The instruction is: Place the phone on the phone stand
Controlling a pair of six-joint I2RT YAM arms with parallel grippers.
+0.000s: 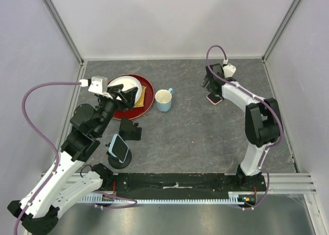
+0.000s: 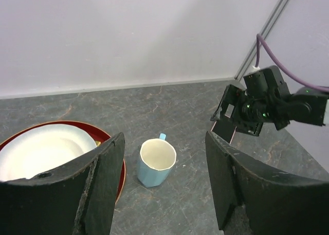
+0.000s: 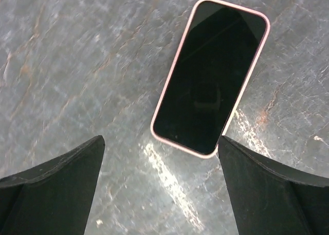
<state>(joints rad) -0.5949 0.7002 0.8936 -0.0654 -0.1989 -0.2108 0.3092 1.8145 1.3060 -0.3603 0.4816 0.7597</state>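
By the desk's left edge a small black stand-like block (image 1: 130,130) is hard to read and the left gripper (image 2: 164,137) hangs spread and empty, while near the far right corner the thin, stiff, glossy pink-cased phone (image 3: 209,78) lies flat under the released right gripper (image 3: 160,138), probably slippery and best pinched across its long edges.

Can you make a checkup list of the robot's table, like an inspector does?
Surface: grey marbled table, no spills seen.
Job's things: pink-cased phone lies flat, screen up; black stand near the left arm looks empty.
Clutter: blue mug; white bowl on red plate; second stand holding a blue-cased phone.
Grippers: left gripper open, holding nothing; right gripper open above the pink-cased phone.
Cables: purple cable loops off each wrist.
Surroundings: pale walls, metal frame posts.
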